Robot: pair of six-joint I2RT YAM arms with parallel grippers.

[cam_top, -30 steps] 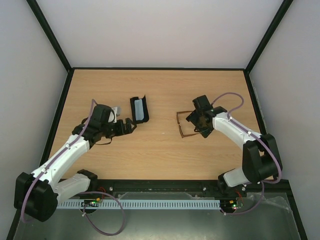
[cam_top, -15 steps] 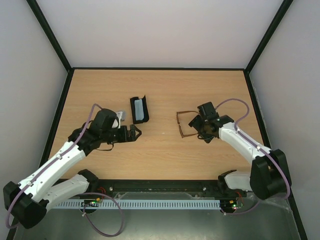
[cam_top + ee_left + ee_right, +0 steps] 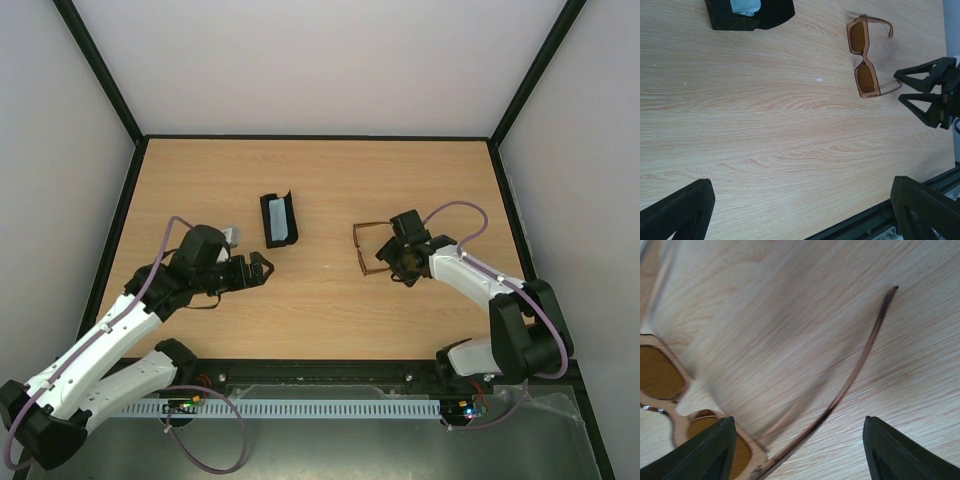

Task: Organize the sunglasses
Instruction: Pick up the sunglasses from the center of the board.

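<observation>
The sunglasses (image 3: 366, 250) lie open on the wooden table, right of centre, with a thin brown frame and brown-tinted lenses. They also show in the left wrist view (image 3: 864, 57) and in the right wrist view (image 3: 657, 372). My right gripper (image 3: 388, 262) is open and low at the table. Its fingertips straddle the near temple arm (image 3: 867, 347) without touching it. My left gripper (image 3: 263, 269) is open and empty, just near of the case, and well left of the sunglasses. In its own view (image 3: 800, 215) only bare table lies between its fingers.
A black oblong case (image 3: 266, 212) lies open at centre-left with a light blue cloth (image 3: 281, 220) inside; both show in the left wrist view, case (image 3: 777, 12) and cloth (image 3: 745, 6). Black frame rails border the table. The front rail (image 3: 875, 222) lies near my left gripper.
My left gripper has drawn back from the case toward the near side. My right gripper has shifted a little near and left, down to the near temple arm. The sunglasses and case stay put.
</observation>
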